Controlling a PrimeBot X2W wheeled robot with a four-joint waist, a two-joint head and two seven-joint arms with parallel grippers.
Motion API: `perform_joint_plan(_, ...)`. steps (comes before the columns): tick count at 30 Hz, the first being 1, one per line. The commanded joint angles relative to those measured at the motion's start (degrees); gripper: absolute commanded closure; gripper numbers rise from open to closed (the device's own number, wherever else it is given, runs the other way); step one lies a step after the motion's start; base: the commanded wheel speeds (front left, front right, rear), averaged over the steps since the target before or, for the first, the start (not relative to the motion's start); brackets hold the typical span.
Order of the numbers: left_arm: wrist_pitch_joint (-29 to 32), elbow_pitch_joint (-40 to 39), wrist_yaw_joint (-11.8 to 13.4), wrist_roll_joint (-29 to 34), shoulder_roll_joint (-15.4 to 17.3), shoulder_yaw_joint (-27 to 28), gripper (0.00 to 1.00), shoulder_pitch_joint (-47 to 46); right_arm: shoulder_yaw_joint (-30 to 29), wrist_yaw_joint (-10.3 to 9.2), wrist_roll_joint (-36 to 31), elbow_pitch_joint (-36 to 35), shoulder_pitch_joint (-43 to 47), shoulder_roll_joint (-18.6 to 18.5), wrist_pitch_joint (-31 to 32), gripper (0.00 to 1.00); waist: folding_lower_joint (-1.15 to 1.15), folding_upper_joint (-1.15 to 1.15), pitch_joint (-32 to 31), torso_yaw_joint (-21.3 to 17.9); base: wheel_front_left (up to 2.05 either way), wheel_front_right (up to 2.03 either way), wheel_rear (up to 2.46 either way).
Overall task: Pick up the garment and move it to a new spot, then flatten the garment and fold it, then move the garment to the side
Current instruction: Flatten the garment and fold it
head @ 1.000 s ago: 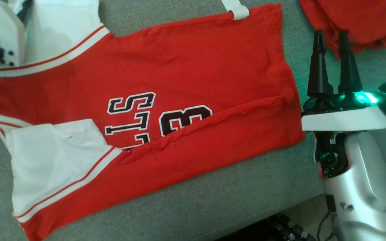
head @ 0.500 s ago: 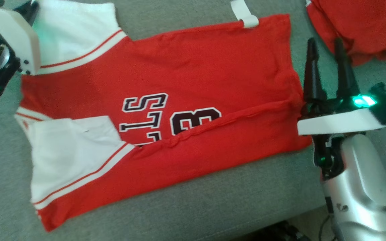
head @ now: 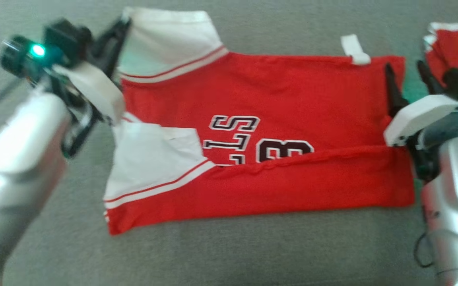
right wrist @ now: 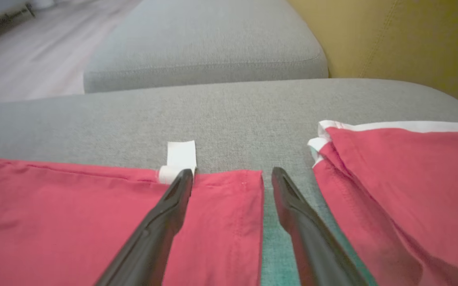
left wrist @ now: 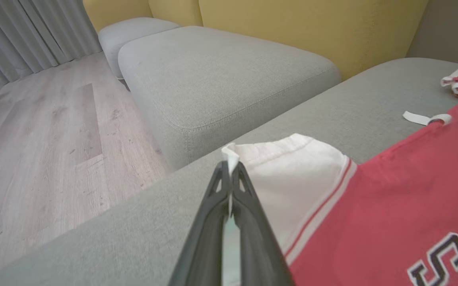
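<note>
- The garment [head: 261,99] lies spread on the sofa [head: 229,254], sleeves toward the robot's left and hem toward its right.
- Its near long edge is turned over the lettering, so I judge you are in the folding step, with the far edge next.
- The left gripper [left wrist: 231,172] is pinched tight on the corner of the far sleeve [left wrist: 292,171]. A sliver of white cloth shows between its fingers.
- The right gripper [right wrist: 231,174] stands wide at the far hem corner and holds nothing. One finger is over the red cloth beside the white tab [right wrist: 181,153], and the other is over bare sofa just past the hem edge.
- The head view is blurred, so I cannot tell whether those fingers touch the cloth or hover just above it.
- Next you need a grip on the right to match the left. Bring the fingers down over the hem corner and close on that corner alone.
- A second garment [right wrist: 404,178] lies just beside that corner, so keep the outer finger off it.
- Then lift both corners evenly and carry the far edge toward the robot. Otherwise the fold will likely skew.
</note>
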Motion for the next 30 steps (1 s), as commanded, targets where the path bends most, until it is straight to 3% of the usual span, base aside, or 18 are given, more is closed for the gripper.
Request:
perform_joint_plan(1,-0.83,-3.28,1.00,0.60,2.16,1.67,1.00,-1.28,0.46,-0.04,-0.85,-0.45,-2.38,-1.50,0.94,0.00,0.01,0.00,-1.30,2.64,0.00,0.00,0.00)
perform_joint_plan(9,-0.58,-12.13,3.36,1.86,3.27,0.02,1.00,2.25,-2.24,-0.04,-3.14,7.99,-6.32,-4.74,4.09,0.00,0.01,0.00,-0.51,4.76,0.00,0.00,0.00)
perform_joint_plan(20,1.38,-18.32,5.49,1.90,4.86,-0.52,1.00,3.70,-3.41,-0.04,-4.78,17.83,-10.75,-5.39,2.74,0.00,0.01,0.00,1.53,5.97,0.00,0.00,0.00)
perform_joint_plan(21,1.45,-18.38,5.60,1.83,5.01,-0.49,1.00,3.80,-3.21,-0.04,-4.77,18.58,-11.09,-5.35,2.57,0.25,0.01,0.00,1.55,5.96,0.00,0.00,0.00)
perform_joint_plan(22,1.50,-18.38,5.72,1.76,5.16,-0.44,1.00,3.88,-3.02,-0.04,-4.74,19.24,-11.40,-5.32,2.30,0.80,0.01,0.00,1.51,5.90,0.00,0.00,0.00)
perform_joint_plan(23,1.55,-18.27,5.85,1.68,5.34,-0.36,1.00,3.96,-2.68,-0.04,-4.69,19.84,-11.75,-5.26,1.98,1.00,0.01,0.00,1.41,5.79,0.00,0.00,0.00)
perform_joint_plan(30,1.06,-14.62,7.83,1.35,6.46,1.15,1.00,3.69,0.48,-0.04,-2.60,20.52,-15.04,-5.00,-2.81,1.00,0.01,0.00,-0.17,4.42,0.00,0.00,0.00)
